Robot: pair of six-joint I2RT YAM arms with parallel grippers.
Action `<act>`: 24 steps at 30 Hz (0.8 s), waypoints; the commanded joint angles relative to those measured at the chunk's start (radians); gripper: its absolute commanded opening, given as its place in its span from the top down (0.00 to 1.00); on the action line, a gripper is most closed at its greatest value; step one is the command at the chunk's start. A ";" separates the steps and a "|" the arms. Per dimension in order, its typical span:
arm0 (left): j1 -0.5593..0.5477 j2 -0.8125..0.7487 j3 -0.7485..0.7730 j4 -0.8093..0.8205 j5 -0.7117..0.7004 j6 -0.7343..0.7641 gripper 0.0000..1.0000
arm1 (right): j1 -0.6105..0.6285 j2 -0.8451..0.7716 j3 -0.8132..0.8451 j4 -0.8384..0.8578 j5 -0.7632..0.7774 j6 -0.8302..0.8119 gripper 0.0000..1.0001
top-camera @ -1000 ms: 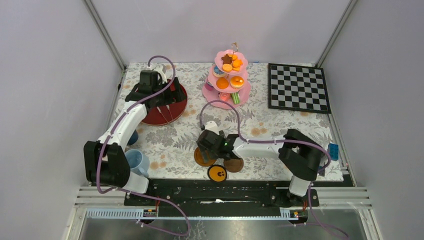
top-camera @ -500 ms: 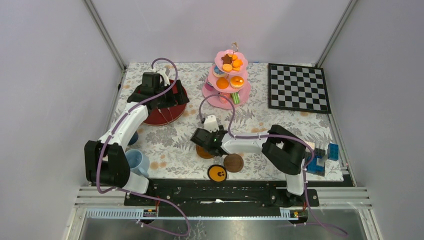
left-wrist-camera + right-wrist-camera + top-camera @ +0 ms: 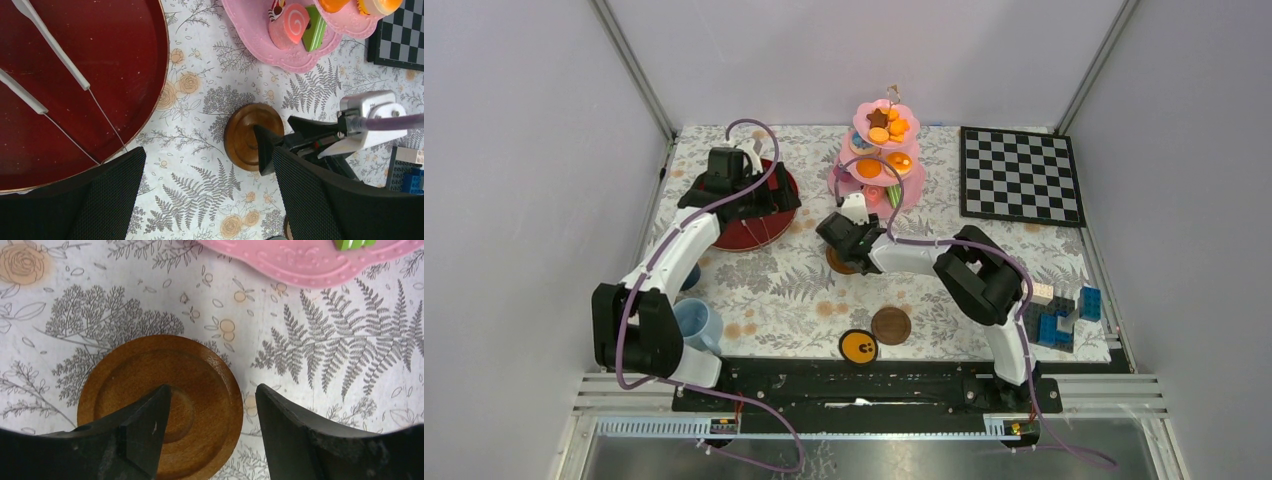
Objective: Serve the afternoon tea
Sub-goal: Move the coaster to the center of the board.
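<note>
Hovering over the dark red tray [image 3: 75, 75], the left gripper [image 3: 208, 152] gapes wide and carries nothing. Right of the tray, a brown saucer [image 3: 150, 365] lies flat on the floral cloth [image 3: 350, 355], near the pink cake stand [image 3: 300, 260]. The right gripper [image 3: 210, 390] stands part-open across it, one finger over its middle, the other just outside its rim. Whether they pinch it, I cannot tell.

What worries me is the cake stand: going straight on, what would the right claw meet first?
Probably the brown saucer, not the stand: the right claw straddles its rim; depth unclear.
</note>
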 commanded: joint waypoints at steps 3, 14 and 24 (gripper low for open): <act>-0.001 -0.085 0.000 -0.007 -0.152 0.017 0.01 | -0.073 0.033 0.042 0.131 -0.013 -0.110 0.27; 0.133 -0.346 -0.079 -0.503 -0.514 -0.274 0.01 | -0.074 -0.264 -0.084 0.229 -0.326 -0.180 0.00; 0.285 -0.507 -0.271 -0.630 -0.531 -0.515 0.07 | -0.074 -0.546 -0.375 0.253 -0.492 -0.129 0.00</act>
